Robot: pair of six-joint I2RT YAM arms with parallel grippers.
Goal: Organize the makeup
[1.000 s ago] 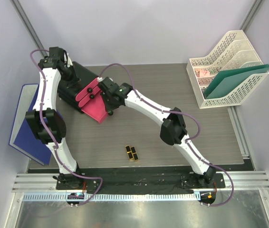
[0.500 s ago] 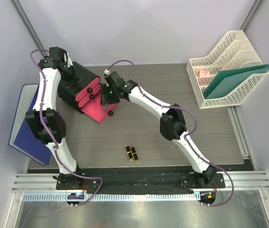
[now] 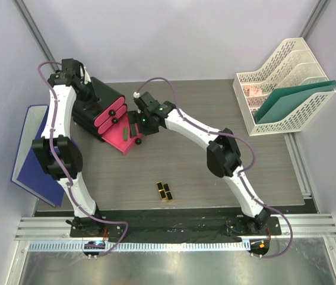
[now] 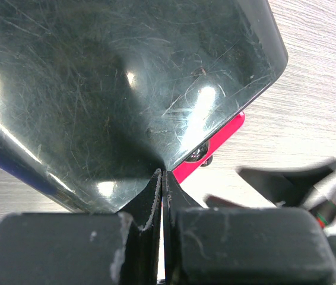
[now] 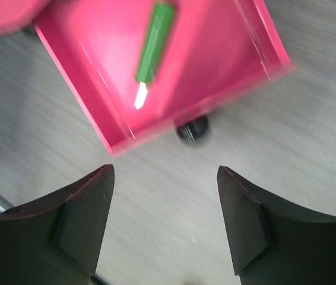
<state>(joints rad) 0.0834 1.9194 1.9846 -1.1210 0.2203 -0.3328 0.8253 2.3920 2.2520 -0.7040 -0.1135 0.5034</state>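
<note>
Two black-and-gold lipsticks [image 3: 165, 191] lie side by side on the table near its front edge. A green tube [image 5: 154, 41] lies inside the open pink drawer [image 5: 215, 53] of the black box [image 3: 97, 95]. My right gripper [image 5: 165, 169] hangs open and empty just in front of that drawer's black knob [image 5: 192, 129]; the top view shows the gripper [image 3: 135, 126] over the drawer [image 3: 119, 141]. My left gripper [image 4: 162, 175] is shut, its tips against the glossy top of the black box [image 4: 114, 77]; from above it [image 3: 84, 90] sits at the box's back left.
A white file rack [image 3: 248, 95] with green folders [image 3: 292, 98] stands at the back right. A blue board [image 3: 28, 154] hangs off the table's left edge. Two more pink drawer fronts [image 3: 110, 114] with black knobs sit above the open drawer.
My right wrist has turned and shifted slightly over the open drawer, and its jaws now stand wide. The left arm and the lipsticks have not moved.
</note>
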